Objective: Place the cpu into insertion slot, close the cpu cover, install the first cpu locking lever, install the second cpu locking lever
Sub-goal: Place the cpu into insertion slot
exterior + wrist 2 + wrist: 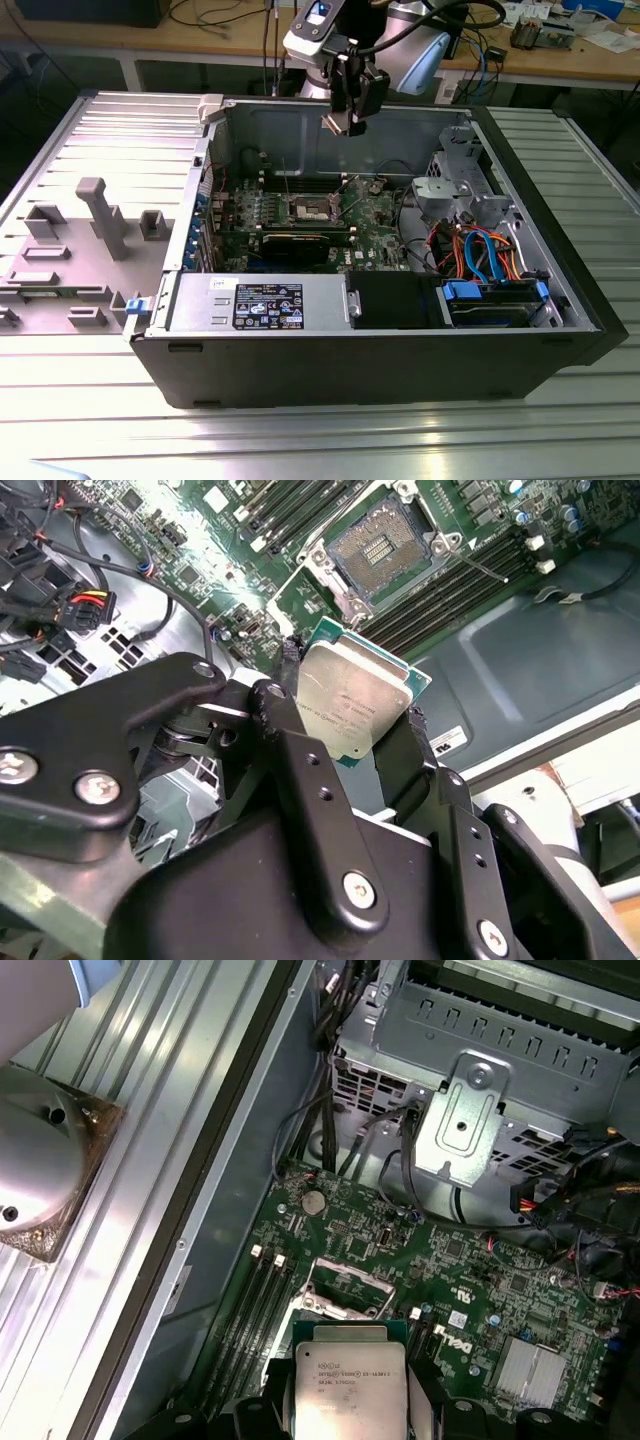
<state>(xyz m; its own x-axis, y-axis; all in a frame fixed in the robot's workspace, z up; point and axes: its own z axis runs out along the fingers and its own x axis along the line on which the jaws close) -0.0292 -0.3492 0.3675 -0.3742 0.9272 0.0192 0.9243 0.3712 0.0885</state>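
Observation:
The cpu (350,705), a flat square chip with a dull silver top, is clamped by its edges between the black fingers (410,735) of my gripper (352,708), which is shut on it. In the exterior view the gripper (350,120) hangs well above the open computer case, over the back of the motherboard. Below it lies the insertion slot (378,548), a square socket with a dark pin field and a shiny rim, uncovered. The first wrist view shows the cpu (348,1385) just in front of the slot (345,1295). I cannot tell the cpu cover apart from the socket's metal rim.
Long memory slots (455,585) run beside the socket. A metal drive cage (455,190) with coloured cables (480,255) fills the case at the exterior view's right. A silver labelled box (270,303) sits along the front wall. Grey plastic parts (105,215) lie outside the case.

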